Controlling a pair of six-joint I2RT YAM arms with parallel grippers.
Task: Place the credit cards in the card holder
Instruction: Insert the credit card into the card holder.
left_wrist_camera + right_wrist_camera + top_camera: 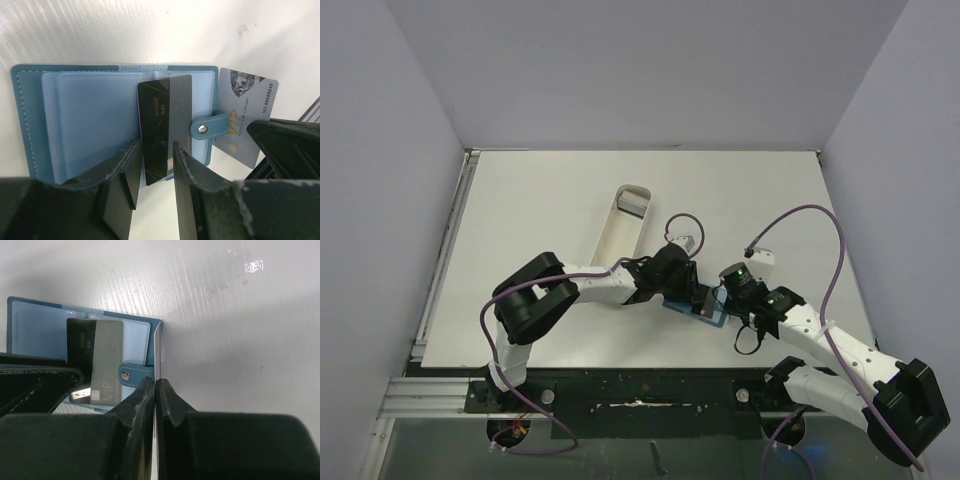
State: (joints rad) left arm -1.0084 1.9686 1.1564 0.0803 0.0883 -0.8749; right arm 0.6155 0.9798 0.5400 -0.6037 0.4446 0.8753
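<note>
The teal-blue card holder lies open on the white table, its snap tab at its right edge. A black credit card is partly inside a clear pocket. Its free end sticks out between the fingers of my left gripper, which is closing on its two long edges. A grey credit card marked VIP stands at the holder's right edge. My right gripper is shut on it and sees it edge-on. From above, both grippers meet over the card holder.
A long white oblong tray lies on the table behind the left gripper, running toward the back. White walls close in the left, right and far sides. The arm bases and a black rail sit along the near edge.
</note>
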